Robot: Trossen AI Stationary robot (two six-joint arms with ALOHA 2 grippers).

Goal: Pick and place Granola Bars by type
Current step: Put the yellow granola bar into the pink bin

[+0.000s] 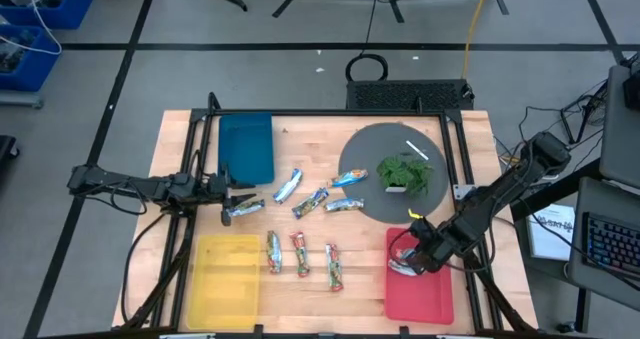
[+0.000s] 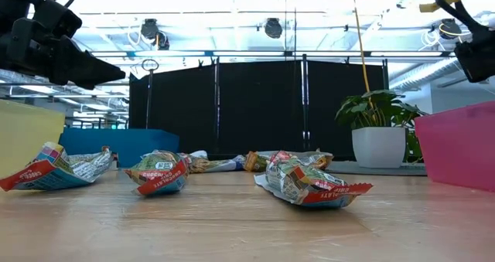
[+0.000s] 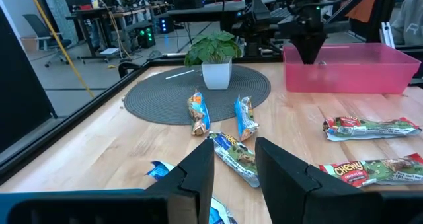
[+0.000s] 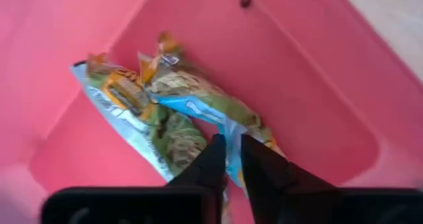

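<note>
— Where's the right gripper (image 1: 413,260) now?

— Over the red tray (image 1: 432,297), at about four o'clock on the table (image 1: 300,294). Its wrist camera shows two orange-trimmed bars (image 4: 173,106) lying on the tray floor, side by side and overlapping. The fingers (image 4: 210,162) are almost together with the end of one wrapper between the tips; whether they are pinching it or just letting go, I can't tell.

— And the left?

— Left gripper (image 1: 238,194) hangs near nine o'clock, beside the blue tray (image 1: 246,146), fingers parted and empty. A blue-trimmed bar (image 1: 243,210) lies just under it, long axis running nine to three, a little tilted. I'd say that's the left arm's pick: it is much the nearer.

— The rest?

— More silver ones (image 1: 314,201) in the middle, pointing roughly toward two o'clock, up to the round mat (image 1: 380,207) with the plant (image 1: 404,173). Three red-green bars (image 1: 301,253) stand twelve-to-six near the yellow tray (image 1: 226,284).
</note>
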